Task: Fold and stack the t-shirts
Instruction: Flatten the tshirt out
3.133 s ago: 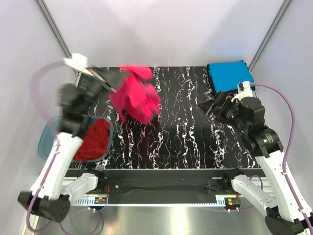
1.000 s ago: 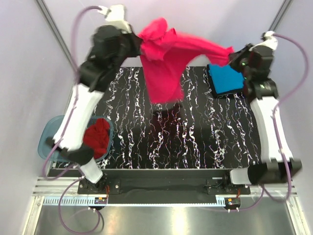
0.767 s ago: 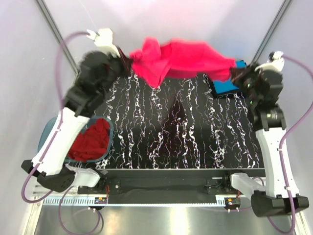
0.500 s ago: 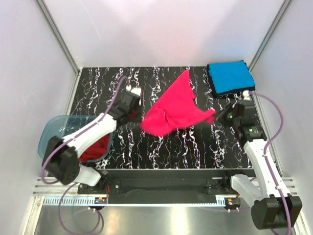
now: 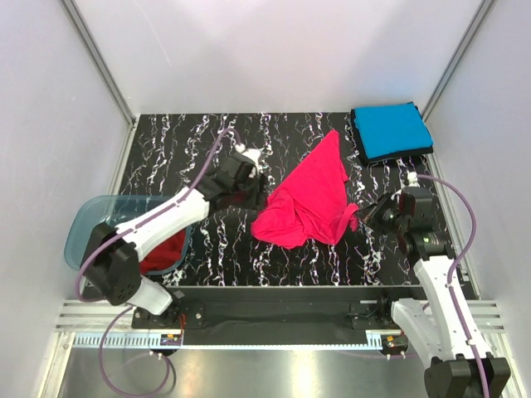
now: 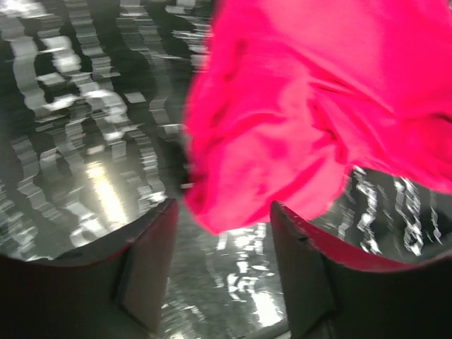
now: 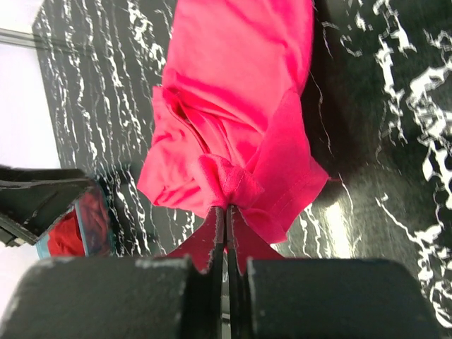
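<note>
The pink-red t-shirt (image 5: 307, 199) lies crumpled on the table (image 5: 191, 141), its long axis diagonal and its narrow end pointing far-right. The right gripper (image 7: 226, 210) pinches its near-right corner tight. The left gripper (image 6: 222, 210) gapes wide at its left edge.

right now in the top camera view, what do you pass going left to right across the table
translucent blue tub holding the darker red t-shirt → left gripper → bright pink-red t-shirt → folded blue t-shirt; right gripper overlaps the last two, so left out

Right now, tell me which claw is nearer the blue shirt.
Right. The right claw sits toward the bases from the blue shirt; the left claw lies farther left, past the pink shirt.
</note>
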You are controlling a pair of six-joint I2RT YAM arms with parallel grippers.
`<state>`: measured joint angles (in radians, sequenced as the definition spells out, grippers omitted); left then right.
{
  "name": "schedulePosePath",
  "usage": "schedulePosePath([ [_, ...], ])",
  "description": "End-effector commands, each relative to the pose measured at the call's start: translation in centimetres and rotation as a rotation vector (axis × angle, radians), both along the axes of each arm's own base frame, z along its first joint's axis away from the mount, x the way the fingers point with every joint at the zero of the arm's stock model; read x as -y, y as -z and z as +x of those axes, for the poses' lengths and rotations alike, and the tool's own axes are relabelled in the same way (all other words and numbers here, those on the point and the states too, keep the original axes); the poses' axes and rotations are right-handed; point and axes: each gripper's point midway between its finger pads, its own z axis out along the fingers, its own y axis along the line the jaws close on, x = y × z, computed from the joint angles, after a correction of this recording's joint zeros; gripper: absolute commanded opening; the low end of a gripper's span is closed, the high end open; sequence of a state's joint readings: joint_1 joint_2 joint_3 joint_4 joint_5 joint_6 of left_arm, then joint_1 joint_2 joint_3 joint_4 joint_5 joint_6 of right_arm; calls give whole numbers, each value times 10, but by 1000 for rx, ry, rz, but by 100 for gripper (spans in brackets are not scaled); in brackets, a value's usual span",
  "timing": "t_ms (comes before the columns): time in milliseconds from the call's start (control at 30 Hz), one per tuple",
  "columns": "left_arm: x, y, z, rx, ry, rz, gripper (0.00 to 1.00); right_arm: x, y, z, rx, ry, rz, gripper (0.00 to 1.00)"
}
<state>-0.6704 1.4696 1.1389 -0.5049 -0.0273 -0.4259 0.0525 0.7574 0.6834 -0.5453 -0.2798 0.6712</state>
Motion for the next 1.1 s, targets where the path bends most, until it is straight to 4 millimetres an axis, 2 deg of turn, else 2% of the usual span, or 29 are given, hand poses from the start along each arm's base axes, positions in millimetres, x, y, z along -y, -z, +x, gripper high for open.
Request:
schedulePosePath([
  [0, 35, 18, -11, -52, 118, -17, 63, 0, 4, -8, -15, 7, 13, 0],
  [67, 39, 43, -14, -88, 129, 49, 64, 0, 3, -9, -14, 13, 17, 0],
  [167, 28, 74, -8, -121, 73, 166, 62, 1, -2, -5, -3, 21, 12, 0],
  [233, 22, 83, -4, -130, 51, 210, 57, 5, -8, -1, 11, 41, -5, 0],
  [367, 30, 85, 6, -128, 63, 224, 49, 12, -23, 10, 44, 71, -29, 0],
  [400, 32, 88, 6, -138, 74, 224, 35, 13, -28, 15, 53, 80, -35, 0],
  [467, 34, 83, 9, -127, 71, 223, 14, 15, -33, 21, 64, 94, -40, 0],
  [500, 34, 75, 11, -111, 67, 214, 3, 17, -39, 24, 78, 102, -44, 0],
  [567, 38, 44, 27, -43, 61, 200, 0, 21, -44, 35, 93, 129, -58, 0],
  [600, 40, 25, 38, -5, 54, 187, 0, 23, -58, 44, 123, 140, -67, 0],
  [633, 46, -24, 65, 81, 25, 129, 0, 26, -69, 53, 157, 154, -79, 0],
  [667, 48, -53, 80, 132, 17, 95, 0, 36, -70, 68, 152, 195, -118, 0],
  [700, 37, -83, 104, 177, -34, 49, 0, 41, -102, 81, 221, 218, -145, 0],
  [733, 41, -143, 128, 275, -64, -54, 0, 49, -116, 90, 244, 249, -171, 0],
  [767, 42, -168, 138, 285, -83, -152, 0, 58, -117, 106, 224, 286, -210, 0],
  [800, 24, -192, 158, 320, -140, -210, 0, 61, -150, 111, 266, 309, -218, 0],
  [833, 20, -226, 175, 387, -179, -302, 0, 63, -159, 116, 265, 319, -226, 0],
  [867, 23, -241, 178, 395, -143, -369, 0, 64, -163, 123, 251, 324, -232, 0],
  [900, 20, -252, 182, 416, -139, -409, 0, 64, -187, 123, 292, 327, -224, 0],
  [933, 10, -260, 194, 452, -151, -440, 0, 63, -192, 121, 295, 313, -230, 0],
  [967, 7, -262, 196, 457, -146, -453, 0, 59, -199, 117, 314, 288, -228, 0],
  [1000, -3, -258, 201, 461, -167, -444, 0, 58, -202, 112, 326, 257, -248, 0],
  [1067, -14, -227, 207, 416, -195, -394, 1, 47, -200, 100, 337, 183, -248, 0],
])
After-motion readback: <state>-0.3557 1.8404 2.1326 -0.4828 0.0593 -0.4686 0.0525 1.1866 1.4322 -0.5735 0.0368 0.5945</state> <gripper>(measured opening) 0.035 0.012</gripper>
